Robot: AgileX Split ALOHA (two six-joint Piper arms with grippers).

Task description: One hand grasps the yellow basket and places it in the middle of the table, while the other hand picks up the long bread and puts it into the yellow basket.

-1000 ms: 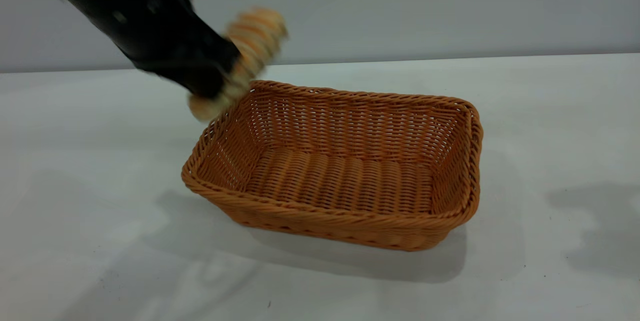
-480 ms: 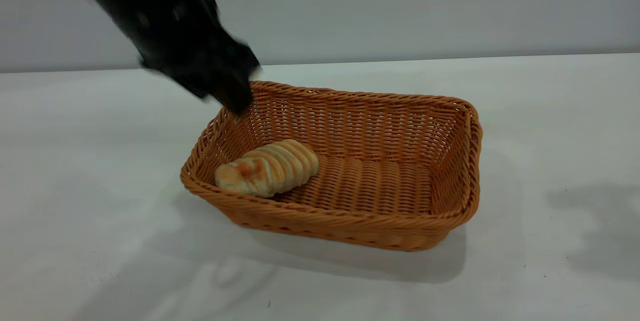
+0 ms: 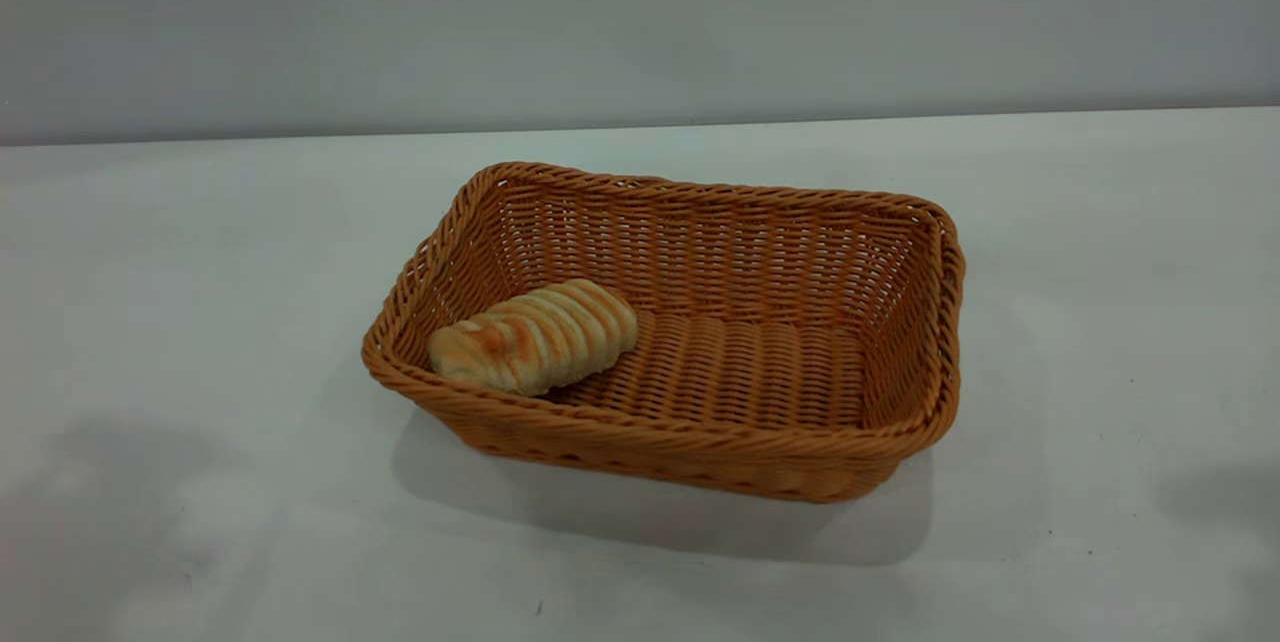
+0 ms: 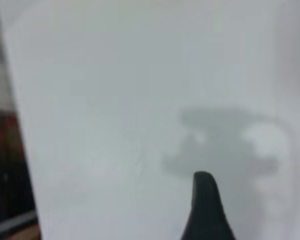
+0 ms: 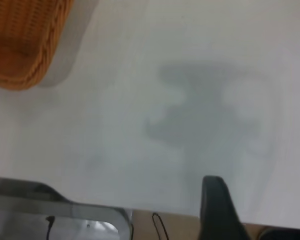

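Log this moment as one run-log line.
long bread: lying inside yellow basket, left end | basket: on table, untouched | left gripper: over bare table | right gripper: off basket

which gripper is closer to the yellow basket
Right, probably. The right gripper hangs apart from the yellow basket, whose corner shows in its wrist view; the left gripper has only bare table in view.

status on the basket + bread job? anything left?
Looks done. The basket sits about mid-table, and the bread lies inside it at its left end, on the woven floor. Nothing is in hand: neither arm shows in the exterior view, and each wrist view shows only one dark fingertip over bare table, the left gripper and the right gripper, both at least partly open. Nothing visibly left.
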